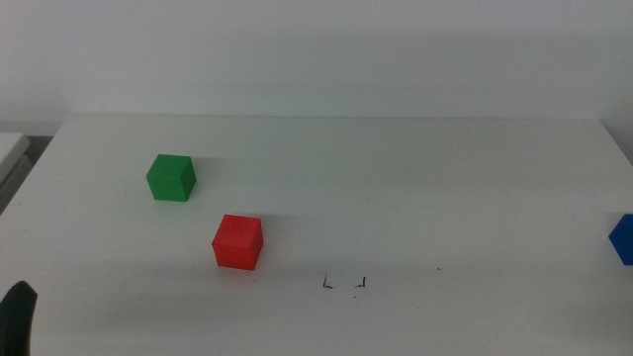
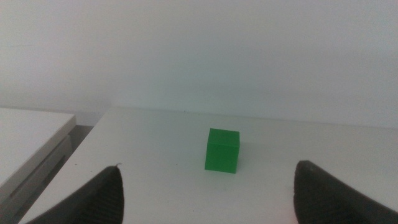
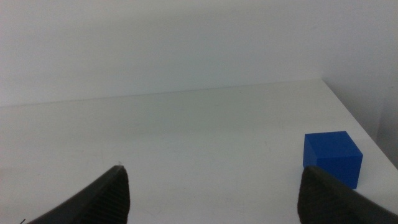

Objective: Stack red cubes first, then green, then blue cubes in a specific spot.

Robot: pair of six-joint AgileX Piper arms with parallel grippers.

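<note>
The red cube (image 1: 237,242) sits on the white table left of centre. The green cube (image 1: 171,178) sits behind it to the left; it also shows in the left wrist view (image 2: 222,150), ahead of my open, empty left gripper (image 2: 208,199). That gripper shows only as a dark tip at the middle view's bottom left (image 1: 18,314). The blue cube (image 1: 623,238) is at the table's right edge; it also shows in the right wrist view (image 3: 332,158), beside one jaw of my open, empty right gripper (image 3: 214,199). The two black corner marks (image 1: 344,285) lie near the front, right of the red cube.
A lone black speck (image 1: 439,268) lies right of the marks. The white table (image 1: 396,178) ends at a wall behind. A lower white surface (image 2: 31,134) stands past the table's left edge.
</note>
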